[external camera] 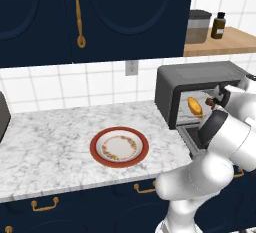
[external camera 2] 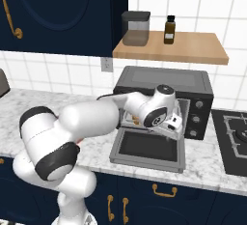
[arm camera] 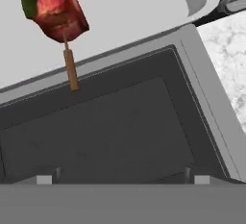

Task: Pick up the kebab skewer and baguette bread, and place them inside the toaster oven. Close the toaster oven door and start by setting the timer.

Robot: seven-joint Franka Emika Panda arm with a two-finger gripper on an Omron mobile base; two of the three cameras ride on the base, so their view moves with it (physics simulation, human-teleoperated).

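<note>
The toaster oven (external camera: 200, 84) stands on the counter with its door (external camera 2: 147, 147) folded down flat. Inside it, the golden baguette bread (external camera: 195, 106) lies toward the left. The kebab skewer (arm camera: 55, 6) rests on the light grey oven floor, its wooden stick end (arm camera: 71, 69) reaching over the sill toward the door glass (arm camera: 96, 136). My gripper (arm camera: 122, 180) hovers over the lowered door just in front of the opening. Its fingertips (arm camera: 44, 180) stand wide apart, open, with nothing between them. In the right base view the hand (external camera 2: 173, 121) sits at the oven mouth.
A red-rimmed floral plate (external camera: 119, 147) lies on the marble counter (external camera: 50, 142) left of the oven. The oven's knobs (external camera 2: 195, 119) are on its right side. Above it, a wooden shelf (external camera 2: 193, 48) carries a canister and a bottle. A stovetop (external camera 2: 234, 139) is to the right.
</note>
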